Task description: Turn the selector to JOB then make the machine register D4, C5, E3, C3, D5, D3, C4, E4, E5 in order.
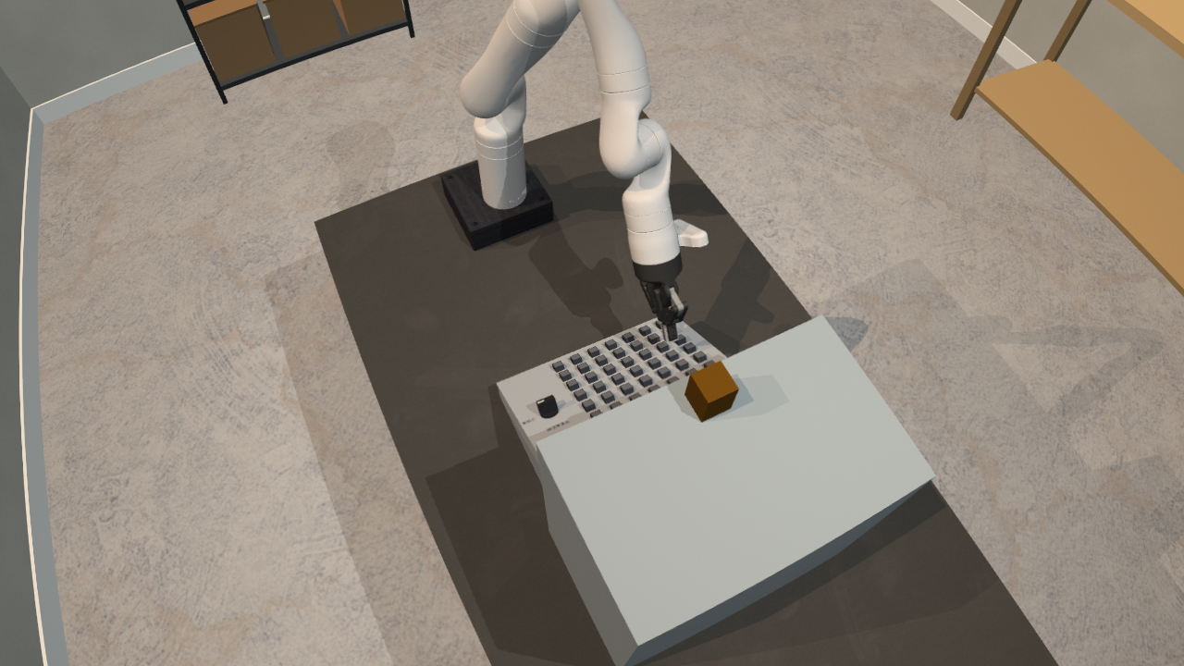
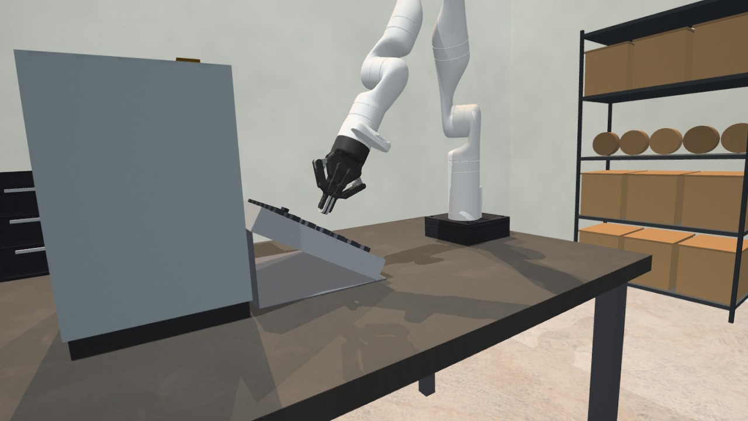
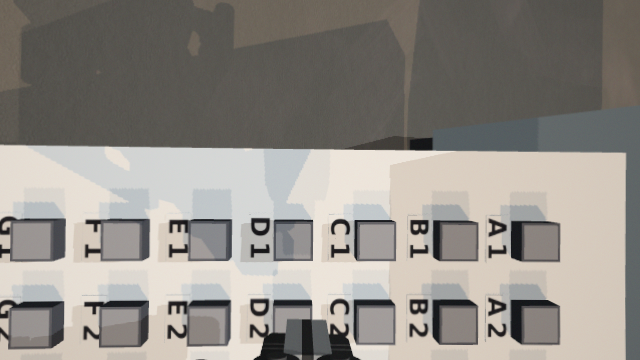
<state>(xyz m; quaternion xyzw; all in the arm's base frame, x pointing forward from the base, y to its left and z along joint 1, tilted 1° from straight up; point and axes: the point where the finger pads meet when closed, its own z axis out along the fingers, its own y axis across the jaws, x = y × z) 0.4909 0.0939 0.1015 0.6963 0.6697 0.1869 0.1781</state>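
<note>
The machine's sloped keypad panel [image 1: 529, 388] [image 2: 314, 238] [image 3: 590, 200] carries rows of dark square keys. My gripper [image 1: 669, 331] [image 2: 326, 208] [image 3: 305, 332] is shut and empty. It hovers a little above the keypad's lower rows near the right side. In the wrist view the fingertips sit just below key D2 [image 3: 292, 311], with D1 [image 3: 293, 240], C1 [image 3: 376, 241] and E1 [image 3: 210, 240] further up. No key is lit. The black selector knob [image 1: 547, 405] sits at the panel's left end, far from the gripper.
The machine's big grey housing [image 1: 728, 497] [image 2: 130, 183] rises behind the keypad, with a brown cube [image 1: 710, 391] on its top near the keys. The arm's base [image 1: 497, 203] [image 2: 465, 227] stands on the dark table [image 1: 397, 289]. Shelves with boxes [image 2: 664, 183] stand beside it.
</note>
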